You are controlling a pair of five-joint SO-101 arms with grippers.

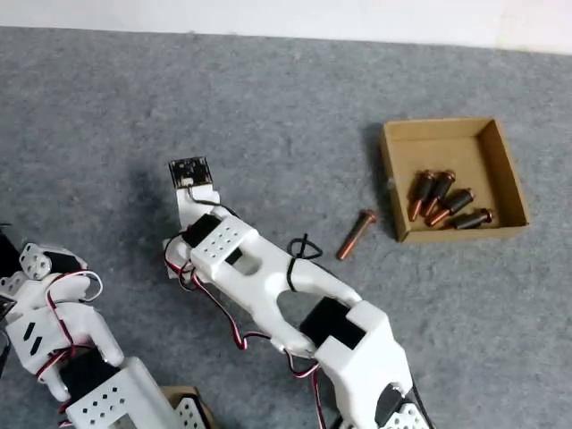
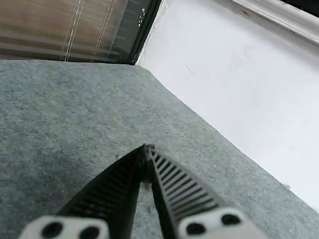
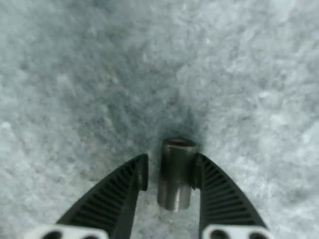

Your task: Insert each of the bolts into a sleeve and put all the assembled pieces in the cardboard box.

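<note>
**Right gripper straddles a sleeve, left gripper closed**

The right gripper (image 3: 171,158) is narrowly parted, its jaws on either side of a dark metal sleeve (image 3: 175,174) lying on the grey carpet (image 1: 268,107), well away from the cardboard box (image 1: 393,183). The left gripper (image 2: 147,149) has its tips pressed together, holding nothing, farther still from the box. One copper bolt (image 1: 356,234) lies on the carpet just beside the box's near wall. Four assembled pieces (image 1: 444,200) lie inside the box.

A bolt (image 1: 356,234) is lying on the surface (image 1: 268,98) between your right arm's (image 1: 259,268) fingers end and the cardboard box (image 1: 460,234).
</note>
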